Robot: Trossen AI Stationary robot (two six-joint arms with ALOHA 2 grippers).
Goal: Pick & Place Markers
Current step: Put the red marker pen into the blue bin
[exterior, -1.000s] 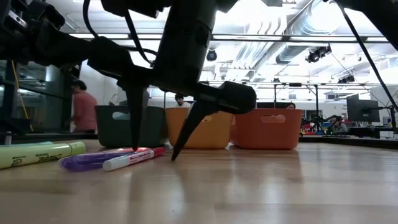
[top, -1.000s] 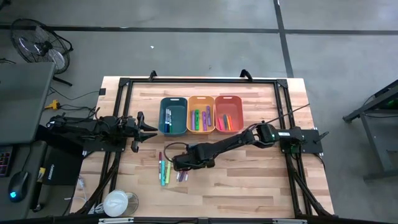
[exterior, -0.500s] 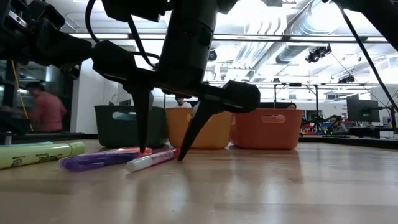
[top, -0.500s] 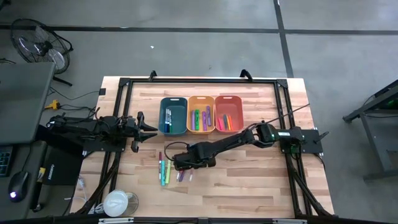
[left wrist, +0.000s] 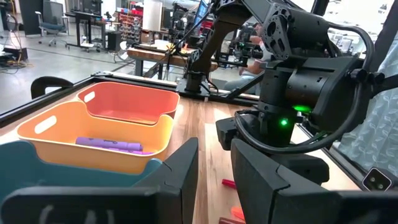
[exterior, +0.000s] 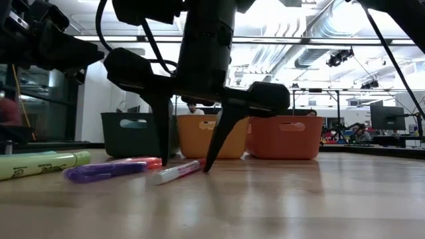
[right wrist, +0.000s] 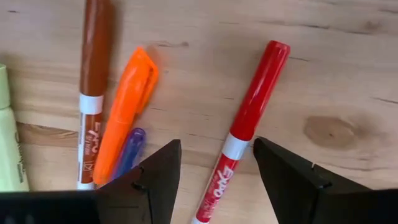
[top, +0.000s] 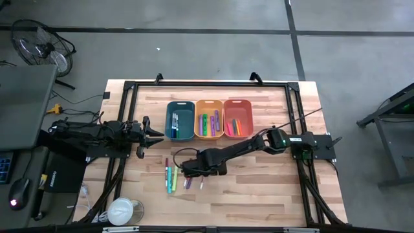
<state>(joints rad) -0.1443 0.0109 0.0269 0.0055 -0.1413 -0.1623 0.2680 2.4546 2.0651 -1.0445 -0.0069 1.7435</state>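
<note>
From above, the right gripper (top: 189,169) reaches over loose markers (top: 172,176) on the wooden table (top: 259,188), below three plastic bins; the left gripper (top: 153,134) waits beside the teal bin (top: 180,120). At table level, open fingers (exterior: 163,136) straddle a red-and-white marker (exterior: 174,174). Right wrist: red-capped marker (right wrist: 245,127) lies ungrasped between spread jaws.

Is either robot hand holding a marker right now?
No. The right hand is open, its fingers straddling a red marker lying on the table. The left hand is open too.
</note>
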